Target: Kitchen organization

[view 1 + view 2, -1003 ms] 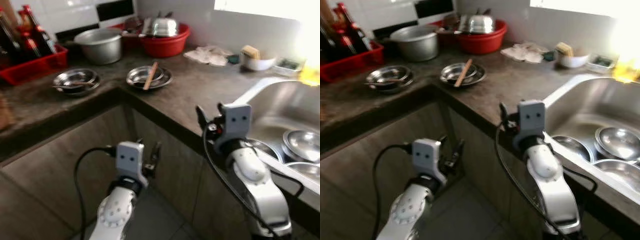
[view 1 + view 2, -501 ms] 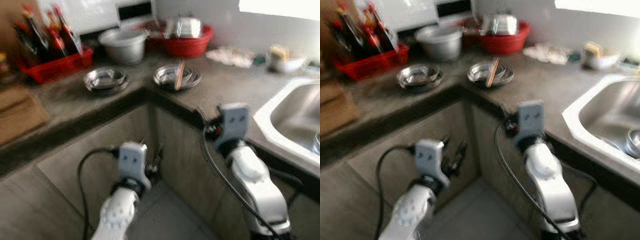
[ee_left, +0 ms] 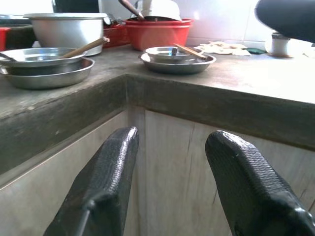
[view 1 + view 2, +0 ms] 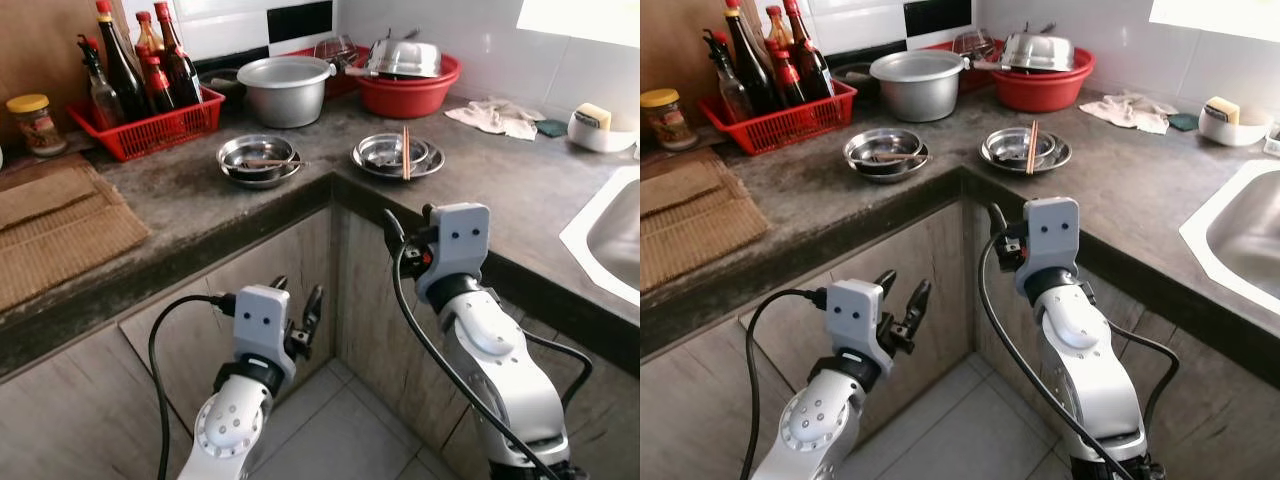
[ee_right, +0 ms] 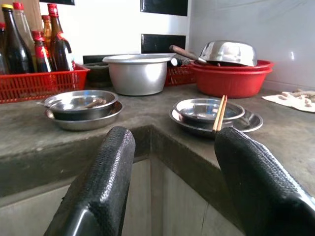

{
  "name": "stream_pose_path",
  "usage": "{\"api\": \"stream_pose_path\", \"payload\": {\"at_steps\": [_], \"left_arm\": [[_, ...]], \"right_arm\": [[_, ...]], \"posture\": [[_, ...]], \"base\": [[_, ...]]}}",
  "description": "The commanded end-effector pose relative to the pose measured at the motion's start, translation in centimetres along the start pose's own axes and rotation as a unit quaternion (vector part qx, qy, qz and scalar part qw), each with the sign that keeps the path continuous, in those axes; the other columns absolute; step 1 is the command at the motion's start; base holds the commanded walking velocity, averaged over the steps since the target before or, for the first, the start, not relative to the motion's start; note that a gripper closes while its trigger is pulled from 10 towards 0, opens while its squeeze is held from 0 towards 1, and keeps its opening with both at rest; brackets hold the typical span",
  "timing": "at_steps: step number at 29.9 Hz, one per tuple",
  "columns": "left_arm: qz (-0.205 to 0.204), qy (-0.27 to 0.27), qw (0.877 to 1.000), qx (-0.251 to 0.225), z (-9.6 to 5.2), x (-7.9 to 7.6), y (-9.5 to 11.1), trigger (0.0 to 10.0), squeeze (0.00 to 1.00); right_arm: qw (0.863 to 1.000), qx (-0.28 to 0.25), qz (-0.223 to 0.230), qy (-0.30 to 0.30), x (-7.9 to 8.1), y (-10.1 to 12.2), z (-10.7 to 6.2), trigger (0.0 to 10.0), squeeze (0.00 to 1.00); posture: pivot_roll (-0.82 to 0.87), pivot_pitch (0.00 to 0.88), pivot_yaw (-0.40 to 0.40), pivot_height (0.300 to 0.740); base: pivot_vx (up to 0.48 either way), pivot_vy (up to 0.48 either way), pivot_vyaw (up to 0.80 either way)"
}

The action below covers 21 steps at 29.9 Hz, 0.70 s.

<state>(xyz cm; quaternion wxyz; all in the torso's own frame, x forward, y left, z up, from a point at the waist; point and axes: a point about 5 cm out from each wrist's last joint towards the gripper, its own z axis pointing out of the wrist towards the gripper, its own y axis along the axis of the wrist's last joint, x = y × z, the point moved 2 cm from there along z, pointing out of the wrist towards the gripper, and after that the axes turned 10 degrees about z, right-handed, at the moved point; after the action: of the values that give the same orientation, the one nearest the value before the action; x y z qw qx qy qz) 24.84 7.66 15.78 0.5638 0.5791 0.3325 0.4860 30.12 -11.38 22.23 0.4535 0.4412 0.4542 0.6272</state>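
Observation:
At the counter's corner stand two stacks of steel dishes. The left stack holds a spoon; the right stack carries wooden chopsticks laid across it. My right gripper is open and empty, level with the counter edge, facing both stacks from in front of the corner. My left gripper hangs lower, in front of the cabinet doors, open and empty; in its wrist view the fingers point at the cabinet under the corner.
Behind the dishes are a silver pot, a red basin with an upturned steel bowl, and a red basket of bottles. Bamboo mats and a jar lie left; a cloth, white bowl and sink rim right.
The camera has swung left: the sink has slid to the right edge, and the bottle basket has moved right and the mats came into view. Both arms keep the same pose, open.

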Motion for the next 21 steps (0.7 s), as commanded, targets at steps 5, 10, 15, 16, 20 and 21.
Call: {"api": "stream_pose_path", "payload": {"at_steps": [5,10,15,16,20,21], "left_arm": [[0.002,0.000,1.000,-0.001,-0.11,0.10,0.03,10.0,0.00],[0.002,-0.001,1.000,-0.001,-0.10,0.06,0.01,10.0,0.00],[0.000,0.001,1.000,0.001,-0.14,0.06,-0.05,10.0,0.00],[-0.001,0.003,1.000,0.002,-0.13,0.08,-0.07,10.0,0.00],[0.001,0.008,1.000,0.003,-0.12,0.28,-0.16,10.0,0.00],[0.000,0.007,1.000,0.004,-0.13,0.28,-0.20,10.0,0.00]], "right_arm": [[1.000,-0.001,0.001,0.000,0.17,0.12,0.16,10.0,0.00],[1.000,-0.003,0.001,0.000,0.18,0.19,0.23,10.0,0.00],[1.000,-0.004,0.001,-0.002,0.18,0.27,0.23,10.0,0.00],[1.000,-0.004,0.001,-0.003,0.18,0.28,0.24,10.0,0.00],[1.000,-0.007,0.001,-0.006,0.09,0.38,0.30,10.0,0.00],[1.000,-0.009,0.001,-0.009,0.04,0.47,0.38,10.0,0.00]], "posture": [[0.10,0.065,-0.005,0.740],[0.10,0.069,-0.006,0.740],[0.09,0.076,-0.003,0.740],[0.09,0.076,-0.003,0.740],[0.09,0.082,-0.002,0.740],[0.10,0.082,-0.002,0.740]], "base": [[0.359,0.000,0.00],[0.360,0.000,0.00],[0.343,0.000,0.00],[0.289,0.000,0.00],[0.072,0.000,0.00],[0.000,0.000,0.00]]}}
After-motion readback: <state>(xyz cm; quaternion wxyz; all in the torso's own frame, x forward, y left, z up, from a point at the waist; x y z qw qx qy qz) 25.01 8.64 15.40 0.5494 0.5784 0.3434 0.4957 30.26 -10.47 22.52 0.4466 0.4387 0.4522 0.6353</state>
